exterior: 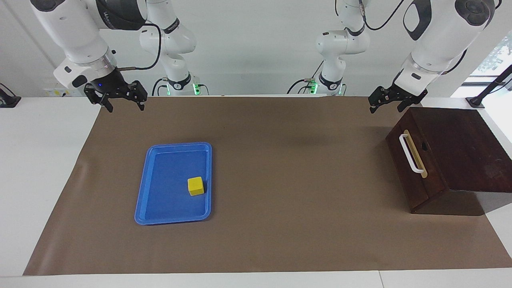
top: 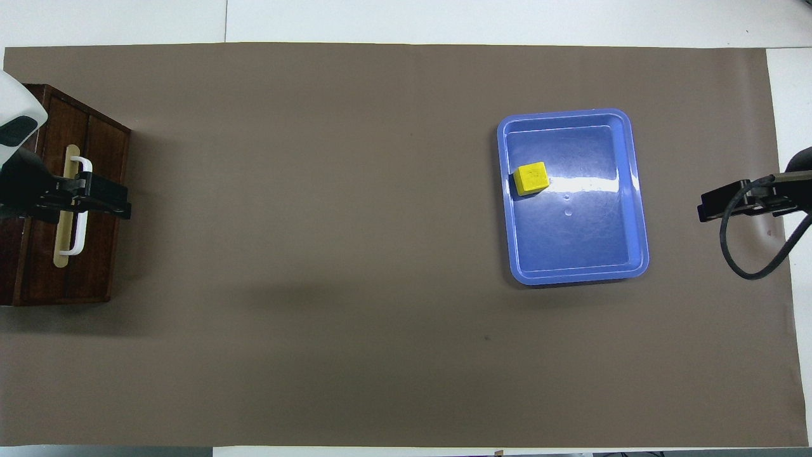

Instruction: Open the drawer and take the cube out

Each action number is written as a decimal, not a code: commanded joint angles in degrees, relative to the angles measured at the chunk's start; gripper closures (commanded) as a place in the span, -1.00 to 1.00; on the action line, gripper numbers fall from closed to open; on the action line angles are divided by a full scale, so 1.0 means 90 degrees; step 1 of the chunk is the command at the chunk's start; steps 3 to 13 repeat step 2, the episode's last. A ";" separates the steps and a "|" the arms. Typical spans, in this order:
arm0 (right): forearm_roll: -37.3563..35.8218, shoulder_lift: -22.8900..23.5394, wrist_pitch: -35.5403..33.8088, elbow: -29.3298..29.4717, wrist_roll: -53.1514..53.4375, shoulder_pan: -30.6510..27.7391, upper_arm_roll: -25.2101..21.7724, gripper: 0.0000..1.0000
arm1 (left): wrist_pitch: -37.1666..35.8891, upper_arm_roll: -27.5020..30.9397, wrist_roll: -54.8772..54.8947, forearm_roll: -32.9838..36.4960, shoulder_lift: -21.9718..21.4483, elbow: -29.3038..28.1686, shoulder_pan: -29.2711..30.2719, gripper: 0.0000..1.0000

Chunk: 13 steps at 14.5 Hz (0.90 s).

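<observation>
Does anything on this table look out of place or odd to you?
Nothing is spilled or broken. One small oddity: the yellow cube sits in the blue tray, while the drawer of the dark wooden box is shut. The box also stands slightly askew at the left arm's end of the table.

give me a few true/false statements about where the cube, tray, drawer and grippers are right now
1. The yellow cube lies in the blue tray. True.
2. The drawer is pulled out. False: it is shut, its white handle untouched.
3. The left gripper holds the handle. False: it hangs open and empty in the air near the wooden box.
4. The right gripper is open and empty. True.
5. The tray sits beside the wooden box. False: it lies toward the right arm's end of the table, the box at the left arm's end.
</observation>
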 commanded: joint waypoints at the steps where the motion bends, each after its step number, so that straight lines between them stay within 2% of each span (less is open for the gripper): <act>1: -0.0143 -0.0080 0.0045 -0.0055 -0.0156 -0.0088 0.0090 -1.00 | 0.0159 0.0066 0.0072 -0.0051 -0.0087 -0.0041 -0.0015 -1.00; 13: -0.0143 -0.0080 0.0046 -0.0055 -0.0156 -0.0088 0.0080 -1.00 | 0.0168 0.0066 0.0082 -0.0041 -0.0087 -0.0051 0.0014 -1.00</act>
